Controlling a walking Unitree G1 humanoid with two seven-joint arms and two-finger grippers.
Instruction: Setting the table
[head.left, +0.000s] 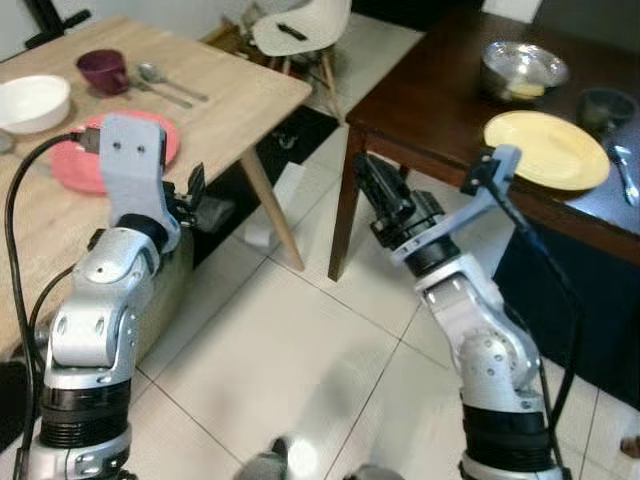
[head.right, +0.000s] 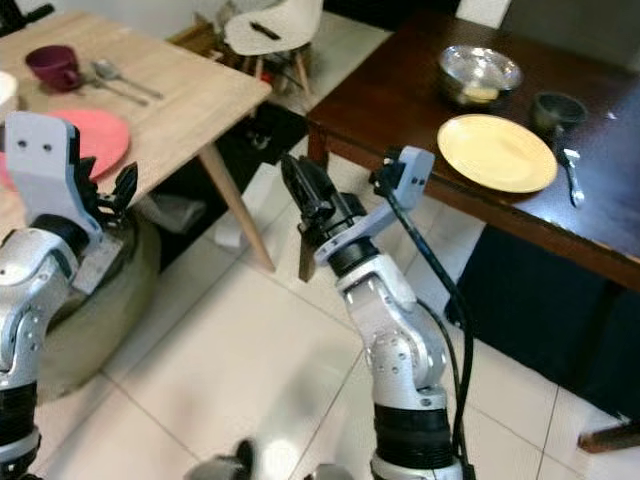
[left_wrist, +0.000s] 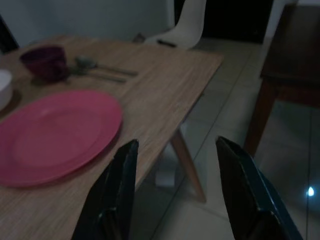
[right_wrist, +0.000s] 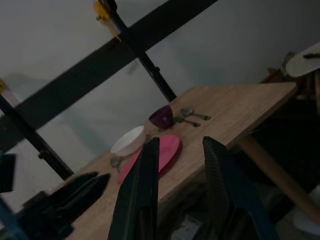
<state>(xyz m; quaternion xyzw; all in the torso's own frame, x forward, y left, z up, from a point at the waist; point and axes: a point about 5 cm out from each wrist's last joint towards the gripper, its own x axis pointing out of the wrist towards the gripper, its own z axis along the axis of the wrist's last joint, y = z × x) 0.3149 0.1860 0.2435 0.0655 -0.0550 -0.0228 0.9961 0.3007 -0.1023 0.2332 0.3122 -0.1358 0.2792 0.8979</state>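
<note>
A pink plate (head.left: 70, 165), a white bowl (head.left: 33, 100), a maroon cup (head.left: 103, 70) and two spoons (head.left: 168, 84) lie on the light wooden table (head.left: 230, 95) at the left. A yellow plate (head.left: 545, 148), a metal bowl (head.left: 522, 68), a dark cup (head.left: 605, 105) and a spoon (head.left: 626, 175) are on the dark table (head.left: 420, 100) at the right. My left gripper (left_wrist: 176, 145) is open and empty, hovering at the light table's near edge beside the pink plate (left_wrist: 55, 132). Between the two tables, my right gripper (right_wrist: 180, 145) is raised, open and empty.
A white chair (head.left: 300, 25) stands beyond the gap between the tables. An olive cushion-like thing (head.right: 100, 290) sits on the tiled floor below my left arm. Tiled floor (head.left: 290, 350) runs between the table legs.
</note>
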